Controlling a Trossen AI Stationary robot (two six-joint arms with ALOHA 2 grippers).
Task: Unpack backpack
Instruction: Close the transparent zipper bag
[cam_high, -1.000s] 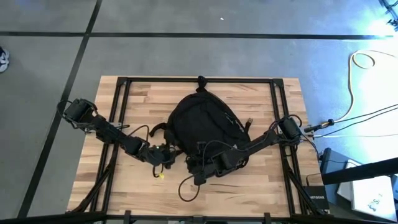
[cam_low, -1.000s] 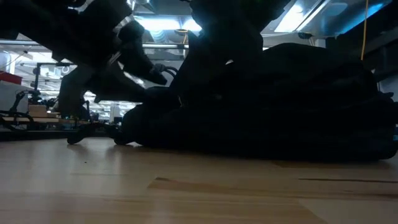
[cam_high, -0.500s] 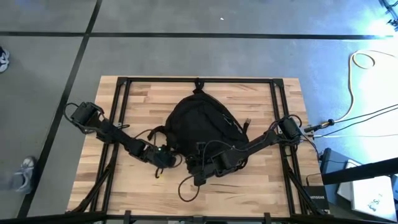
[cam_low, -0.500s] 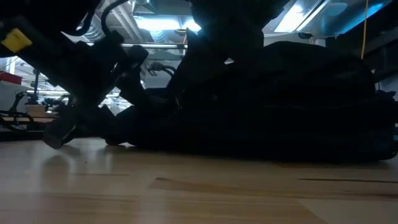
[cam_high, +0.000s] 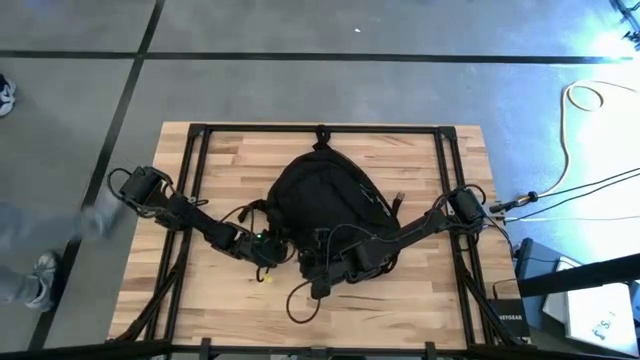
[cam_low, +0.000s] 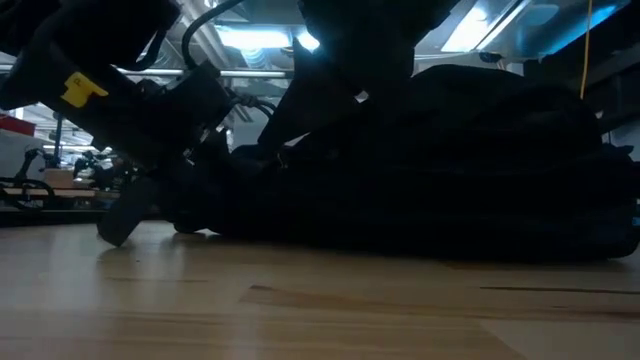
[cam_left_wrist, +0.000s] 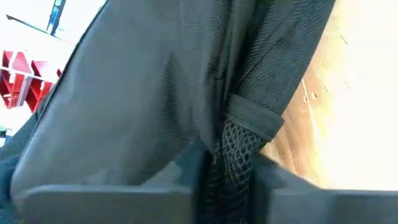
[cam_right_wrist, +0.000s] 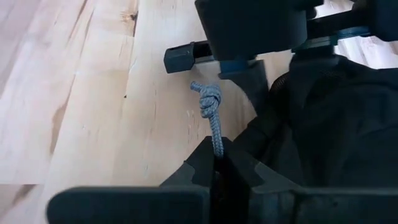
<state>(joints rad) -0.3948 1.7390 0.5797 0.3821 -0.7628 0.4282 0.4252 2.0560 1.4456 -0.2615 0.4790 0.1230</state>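
One black backpack (cam_high: 322, 205) lies mid-bench (cam_high: 420, 300), top pointing away from the arms. Left jaws (cam_left_wrist: 231, 171) clenched on a mesh strap (cam_left_wrist: 239, 140) at its near-left edge. Right jaws (cam_right_wrist: 216, 163) clenched on a knotted grey cord (cam_right_wrist: 211, 109) at its near edge. Person's shoe (cam_high: 42, 270) on the floor, left of bench.

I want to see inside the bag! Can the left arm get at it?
Probably yes: the left end effector is already at the backpack, closed on a strap, with nothing between them.
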